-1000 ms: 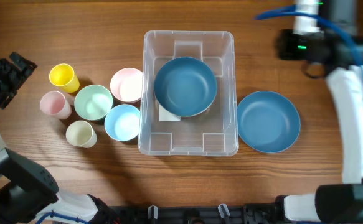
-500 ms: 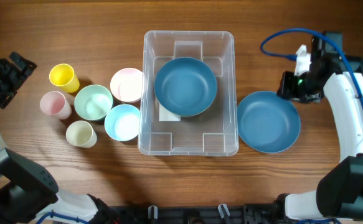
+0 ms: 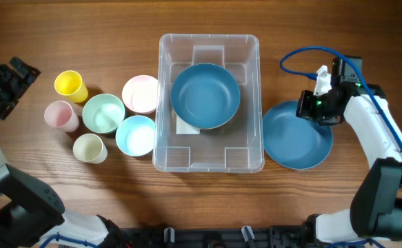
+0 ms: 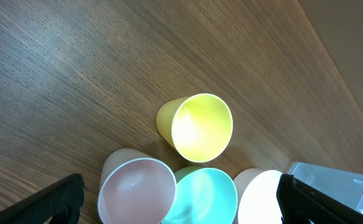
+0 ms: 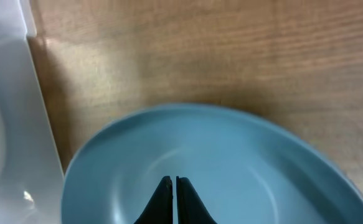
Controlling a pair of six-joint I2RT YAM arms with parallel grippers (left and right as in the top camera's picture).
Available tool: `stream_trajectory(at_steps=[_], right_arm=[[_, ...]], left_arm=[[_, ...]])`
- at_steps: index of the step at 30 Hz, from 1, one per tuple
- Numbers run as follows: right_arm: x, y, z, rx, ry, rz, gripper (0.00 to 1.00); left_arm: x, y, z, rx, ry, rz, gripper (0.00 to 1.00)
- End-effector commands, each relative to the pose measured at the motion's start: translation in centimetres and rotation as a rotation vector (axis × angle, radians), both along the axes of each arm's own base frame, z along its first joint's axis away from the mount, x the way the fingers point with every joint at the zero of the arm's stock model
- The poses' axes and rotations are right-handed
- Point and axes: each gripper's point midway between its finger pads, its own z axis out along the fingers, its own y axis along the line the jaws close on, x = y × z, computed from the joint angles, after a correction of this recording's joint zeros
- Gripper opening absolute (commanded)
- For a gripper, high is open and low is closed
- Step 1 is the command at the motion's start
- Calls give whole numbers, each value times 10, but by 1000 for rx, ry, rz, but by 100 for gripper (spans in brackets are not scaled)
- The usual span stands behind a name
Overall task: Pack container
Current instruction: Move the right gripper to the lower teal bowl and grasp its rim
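Overhead: the container (image 3: pixel 207 157) stands between the two grippers, well apart from the left gripper (image 3: pixel 11 86) and near the right gripper (image 3: pixel 305 109). It sits open side up, and its long axis runs from the robot's edge of the table (image 3: pixel 338 41) to the far edge. A white label (image 3: pixel 185 126) on its base shows from under a blue bowl (image 3: pixel 205 96) lying inside; any print is too small to read. The right gripper hangs over the far rim of a blue plate (image 3: pixel 297 148).

Left wrist: the fingers (image 4: pixel 60 199) are spread wide and grip nothing. Ahead of them stands a yellow cup (image 4: pixel 197 127). Between them are a pink cup (image 4: pixel 137 190), a mint bowl (image 4: pixel 209 196) and a pale bowl (image 4: pixel 262 196). The container's clear corner (image 4: pixel 340 183) is just beside one finger.

Right wrist: the fingers (image 5: pixel 184 202) are pressed together with only a hairline between them and hold nothing. The overhead view cannot show this. The plate lies beneath them, and the container wall (image 5: pixel 13 112) is off to one side.
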Motion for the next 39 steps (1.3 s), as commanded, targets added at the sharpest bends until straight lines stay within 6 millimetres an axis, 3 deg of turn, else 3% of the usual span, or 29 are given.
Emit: stream_trajectory(at_steps=[1, 9, 14, 22, 28, 32, 34, 39], right_arm=[[2, 5, -16, 31, 30, -23, 4], [8, 0, -51, 14, 80, -44, 4], [29, -19, -58, -83, 12, -73, 4], [104, -57, -22, -258, -326, -157, 4], [132, -80, 5, -327, -483, -225, 4], [138, -84, 18, -328, -515, -216, 8], [133, -87, 30, -352, -511, -188, 24], [104, -124, 65, -389, -487, -263, 45]], left_arm=[[-1, -3, -2, -8, 5, 0, 100], [-2, -4, -3, -13, 12, 1, 100], [-2, -4, -3, -12, 11, 1, 100], [-3, -4, -3, -14, 14, 1, 100], [-3, -5, -3, -17, 17, 0, 100], [-3, -5, -3, -17, 17, 1, 100], [-3, -3, -3, -7, 15, 4, 100], [-4, 6, -5, 37, 33, 25, 100]])
